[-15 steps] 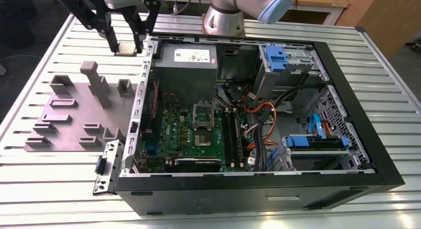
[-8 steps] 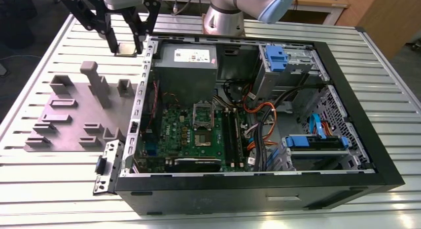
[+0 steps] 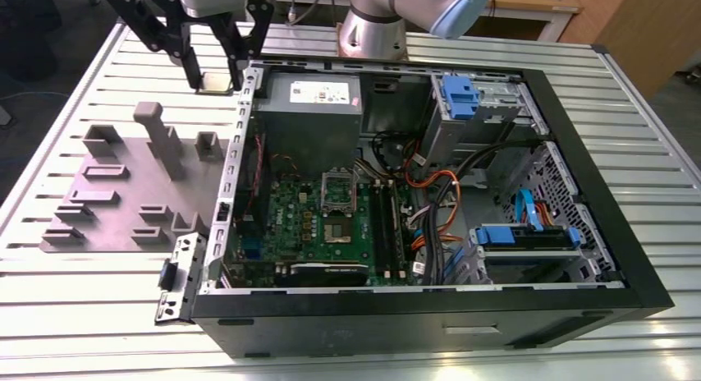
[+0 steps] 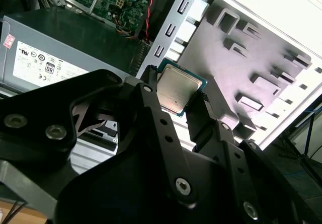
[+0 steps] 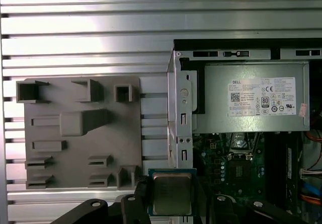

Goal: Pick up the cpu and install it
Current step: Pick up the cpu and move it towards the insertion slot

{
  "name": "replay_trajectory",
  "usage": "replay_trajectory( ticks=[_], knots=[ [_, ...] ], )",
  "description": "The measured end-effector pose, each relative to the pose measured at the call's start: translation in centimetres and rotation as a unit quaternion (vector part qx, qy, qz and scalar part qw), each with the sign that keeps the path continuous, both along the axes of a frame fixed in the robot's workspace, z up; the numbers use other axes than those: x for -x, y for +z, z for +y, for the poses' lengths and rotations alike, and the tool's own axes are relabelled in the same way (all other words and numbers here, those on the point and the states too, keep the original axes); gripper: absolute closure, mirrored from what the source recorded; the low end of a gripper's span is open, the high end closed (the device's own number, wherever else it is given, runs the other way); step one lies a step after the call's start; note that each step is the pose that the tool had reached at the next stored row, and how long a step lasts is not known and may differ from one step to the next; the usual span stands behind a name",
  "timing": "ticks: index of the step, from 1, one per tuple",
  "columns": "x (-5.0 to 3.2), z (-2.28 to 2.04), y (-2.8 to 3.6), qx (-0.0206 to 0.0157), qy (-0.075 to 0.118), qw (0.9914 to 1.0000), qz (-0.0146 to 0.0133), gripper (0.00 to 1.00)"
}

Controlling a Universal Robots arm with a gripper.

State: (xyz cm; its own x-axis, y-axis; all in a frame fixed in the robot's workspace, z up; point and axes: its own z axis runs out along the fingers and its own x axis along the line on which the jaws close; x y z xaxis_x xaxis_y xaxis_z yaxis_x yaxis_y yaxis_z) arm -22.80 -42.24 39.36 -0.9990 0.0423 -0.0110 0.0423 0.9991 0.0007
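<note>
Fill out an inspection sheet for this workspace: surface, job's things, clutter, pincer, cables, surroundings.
Surface: slatted metal table, carrying an open computer case with a grey-purple moulded plate beside it.
Job's things: cpu held off the table by the case's outer wall, not yet inside; green circuit board lies flat in the case.
Clutter: nothing seen.
Pincer: pincer shut on the cpu, one finger on each opposite edge, in both wrist views.
Cables: orange, blue and black cables bunched inside the case.
Surroundings: arm's base at the table's far side; wooden furniture beyond.
</note>
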Motion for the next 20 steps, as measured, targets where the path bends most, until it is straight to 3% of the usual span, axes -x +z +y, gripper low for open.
replay_trajectory(
  ticks=[12,20],
  knots=[
    [-0.83,-0.12,0.00,0.0000,0.000,1.00000,0.0000,0.53],
    [-0.93,-0.55,0.00,0.0000,0.000,1.00000,0.0000,0.53]
  ],
)
